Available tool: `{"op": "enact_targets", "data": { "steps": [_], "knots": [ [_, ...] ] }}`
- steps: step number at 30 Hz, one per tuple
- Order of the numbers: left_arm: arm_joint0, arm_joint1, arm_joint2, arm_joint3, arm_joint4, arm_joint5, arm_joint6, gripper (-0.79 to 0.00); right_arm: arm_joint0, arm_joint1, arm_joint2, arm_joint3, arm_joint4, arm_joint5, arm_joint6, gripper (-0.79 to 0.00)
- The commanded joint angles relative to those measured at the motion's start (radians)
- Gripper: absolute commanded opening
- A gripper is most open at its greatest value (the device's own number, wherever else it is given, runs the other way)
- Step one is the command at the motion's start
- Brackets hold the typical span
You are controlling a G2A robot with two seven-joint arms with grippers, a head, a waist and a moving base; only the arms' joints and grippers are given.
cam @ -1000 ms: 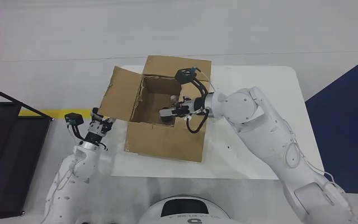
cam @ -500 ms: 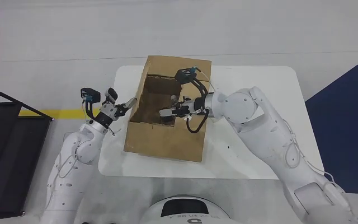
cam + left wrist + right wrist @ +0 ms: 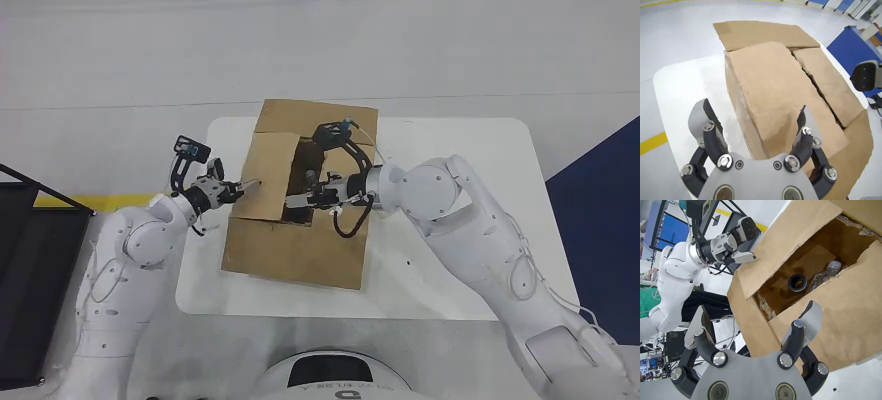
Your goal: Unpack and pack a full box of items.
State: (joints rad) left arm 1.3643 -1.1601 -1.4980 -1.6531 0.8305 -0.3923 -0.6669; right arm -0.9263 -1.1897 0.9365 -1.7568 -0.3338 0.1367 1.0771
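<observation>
A brown cardboard box [image 3: 290,250] stands on the white table [image 3: 450,200]. Its left flap [image 3: 265,175] lies folded over the opening, and my left gripper [image 3: 238,186] is at that flap's outer edge, open, its fingers straddling the flap [image 3: 768,75]. My right gripper [image 3: 305,199] is open over the right flap [image 3: 825,81] at the gap between the flaps. Inside the box lie a black ring-shaped thing [image 3: 797,282] and a clear plastic bottle [image 3: 825,275]. In the right wrist view my right gripper [image 3: 758,313] hovers by the box wall [image 3: 838,323], with the left gripper [image 3: 745,256] across the opening.
A black rack [image 3: 30,260] stands on the floor to the table's left. A blue panel [image 3: 600,200] stands to the right. The table's right half and front strip are bare.
My left arm has swung toward the box and pushed the left flap from spread outward to lying over the opening. The right arm has kept still.
</observation>
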Motion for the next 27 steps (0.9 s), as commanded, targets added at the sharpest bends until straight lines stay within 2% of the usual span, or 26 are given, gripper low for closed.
{"op": "enact_targets", "data": {
  "steps": [1, 4, 9, 12, 15, 18, 23, 27],
  "knots": [
    [-0.017, 0.001, 0.019, -0.022, 0.074, 0.099, -0.067, 0.0, 0.0, 0.0, 0.0, 0.0, 0.0, 0.0, 0.0, 0.0],
    [-0.042, -0.002, 0.073, -0.027, 0.15, 0.154, -0.1, 0.0, 0.0, 0.0, 0.0, 0.0, 0.0, 0.0, 0.0, 0.0],
    [-0.095, -0.006, 0.13, 0.021, 0.196, 0.176, -0.131, 0.0, 0.0, 0.0, 0.0, 0.0, 0.0, 0.0, 0.0, 0.0],
    [-0.117, -0.009, 0.152, 0.033, 0.2, 0.164, -0.101, 0.0, 0.0, 0.0, 0.0, 0.0, 0.0, 0.0, 0.0, 0.0],
    [-0.122, -0.01, 0.132, 0.01, 0.174, 0.171, -0.008, 0.0, 0.0, 0.0, 0.0, 0.0, 0.0, 0.0, 0.0, 0.0],
    [-0.101, -0.012, 0.091, -0.016, 0.073, 0.162, 0.11, 0.0, 0.0, 0.0, 0.0, 0.0, 0.0, 0.0, 0.0, 0.0],
    [-0.07, -0.008, 0.038, -0.038, -0.002, 0.126, 0.192, 0.0, -0.003, 0.0, 0.005, 0.003, 0.006, 0.001, -0.013, 0.0],
    [-0.067, -0.007, 0.031, -0.022, -0.042, 0.096, 0.213, 0.0, -0.056, 0.001, 0.153, 0.112, 0.247, -0.077, -0.198, 0.0]
  ]
}}
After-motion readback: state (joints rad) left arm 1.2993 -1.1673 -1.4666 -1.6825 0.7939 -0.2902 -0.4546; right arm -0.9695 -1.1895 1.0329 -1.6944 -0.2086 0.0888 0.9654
